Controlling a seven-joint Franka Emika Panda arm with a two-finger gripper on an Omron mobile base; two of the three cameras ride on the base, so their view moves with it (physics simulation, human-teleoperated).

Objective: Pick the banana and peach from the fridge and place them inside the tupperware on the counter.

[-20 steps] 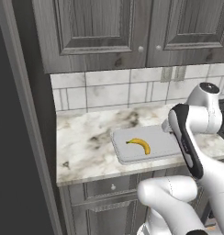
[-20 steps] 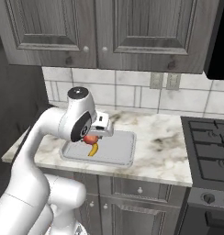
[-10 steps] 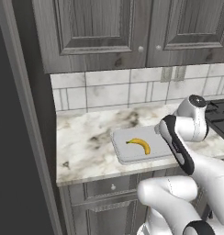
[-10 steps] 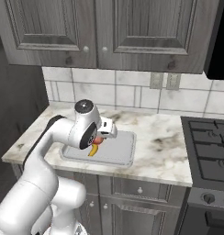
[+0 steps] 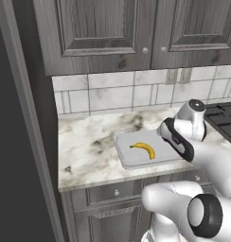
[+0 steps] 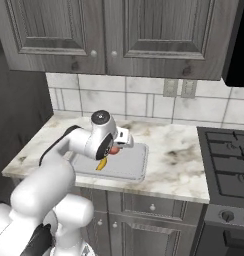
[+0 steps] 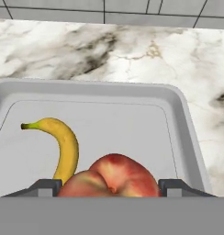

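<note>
- Glossy white arm built of rounded, bulging segments
- Dark grey rings and caps at the joints
- Black band along one link
- Small dark fingers, squared at the tips

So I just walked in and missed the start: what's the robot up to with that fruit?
The robot arm is bringing the peach to the tupperware on the counter. The gripper holds the peach between its fingers, over the tray. The banana already lies inside the tupperware, right beside the peach. The peach has not yet been let go, so releasing it into the tray looks like the remaining step.
</note>
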